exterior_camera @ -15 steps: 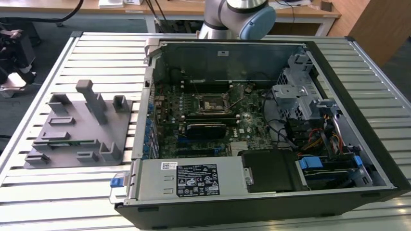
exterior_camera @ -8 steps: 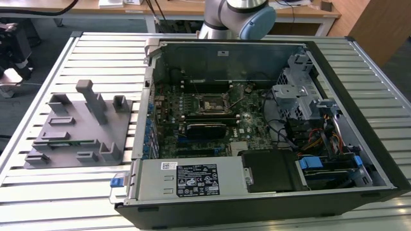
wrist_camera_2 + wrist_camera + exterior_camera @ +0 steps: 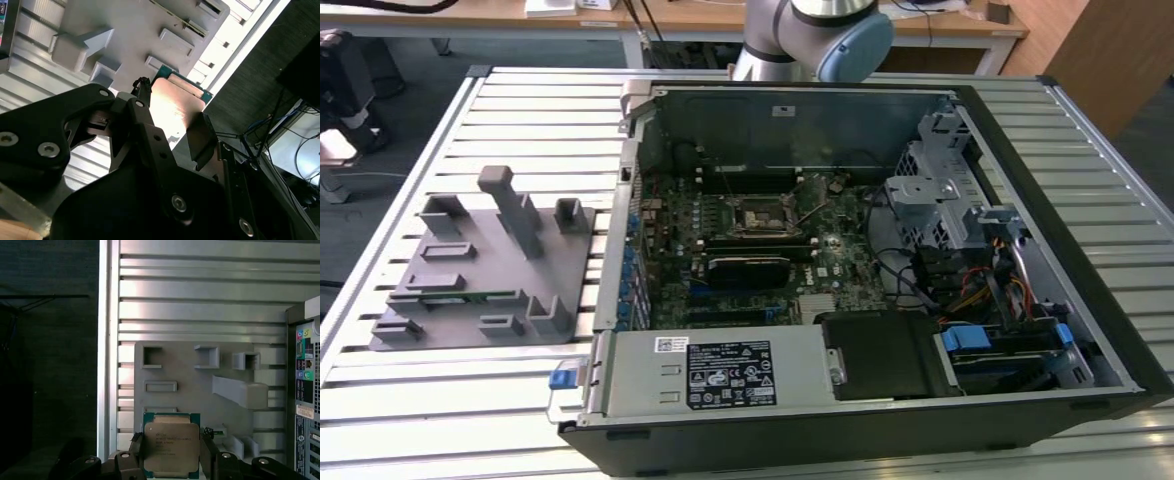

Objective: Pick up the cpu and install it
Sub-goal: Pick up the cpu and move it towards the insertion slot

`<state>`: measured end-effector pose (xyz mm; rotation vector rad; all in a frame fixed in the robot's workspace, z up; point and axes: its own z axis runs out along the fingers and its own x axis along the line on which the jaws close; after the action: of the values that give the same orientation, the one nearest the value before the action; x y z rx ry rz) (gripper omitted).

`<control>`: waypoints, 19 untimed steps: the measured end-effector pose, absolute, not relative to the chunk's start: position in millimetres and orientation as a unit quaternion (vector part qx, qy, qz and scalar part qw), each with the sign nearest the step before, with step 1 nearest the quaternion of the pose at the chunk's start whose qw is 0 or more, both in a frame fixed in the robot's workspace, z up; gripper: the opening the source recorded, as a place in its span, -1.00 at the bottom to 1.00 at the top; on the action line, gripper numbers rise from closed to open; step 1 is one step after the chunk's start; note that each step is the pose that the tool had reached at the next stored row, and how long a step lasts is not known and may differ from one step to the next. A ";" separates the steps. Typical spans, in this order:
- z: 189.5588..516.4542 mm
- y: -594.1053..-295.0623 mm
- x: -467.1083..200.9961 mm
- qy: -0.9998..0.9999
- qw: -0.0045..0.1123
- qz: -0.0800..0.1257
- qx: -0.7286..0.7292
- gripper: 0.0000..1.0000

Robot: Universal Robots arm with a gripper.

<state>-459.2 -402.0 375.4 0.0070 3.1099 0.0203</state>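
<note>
**Cpu clamped in the gripper over the grey tray**

The gripper [image 3: 171, 456] holds the cpu [image 3: 171, 447] by two opposite edges, its dark fingers [image 3: 137, 452] closed narrowly against the chip's sides. In both wrist views the silver-grey metal top faces the camera, framed by a thin green rim. The second wrist view shows the same hold, with the cpu [image 3: 175, 105] between the gripper's [image 3: 172, 127] two fingers [image 3: 145, 117].

Behind the chip lies a grey moulded tray [image 3: 190, 385] with raised blocks and rectangular pockets, resting on the slatted metal table [image 3: 200, 300]. Just beside the tray stands the open computer case [image 3: 1067, 200], whose rear panel with coloured ports edges into the first wrist view. Inside the case, the exterior view shows the motherboard [image 3: 670, 262] with a square socket [image 3: 761, 215] near its middle, and a power supply [image 3: 707, 370] along the near side.

The arm [image 3: 807, 35] is cut off by the exterior view's left edge. The cpu's near edge runs out of the first wrist view, and its underside is hidden. How high the chip sits above the tray cannot be told.
</note>
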 end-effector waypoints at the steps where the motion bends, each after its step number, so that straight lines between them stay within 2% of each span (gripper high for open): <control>1: 377.3 -402.0 -459.2 1.000 0.016 0.007 0.002 0.06; 12: 402.6 -401.4 -459.2 1.000 0.019 0.007 0.002 0.06; 19: 404.0 -400.9 -453.2 1.000 0.019 0.007 0.002 0.06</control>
<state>-453.2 -400.9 404.0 0.0070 3.1027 0.0203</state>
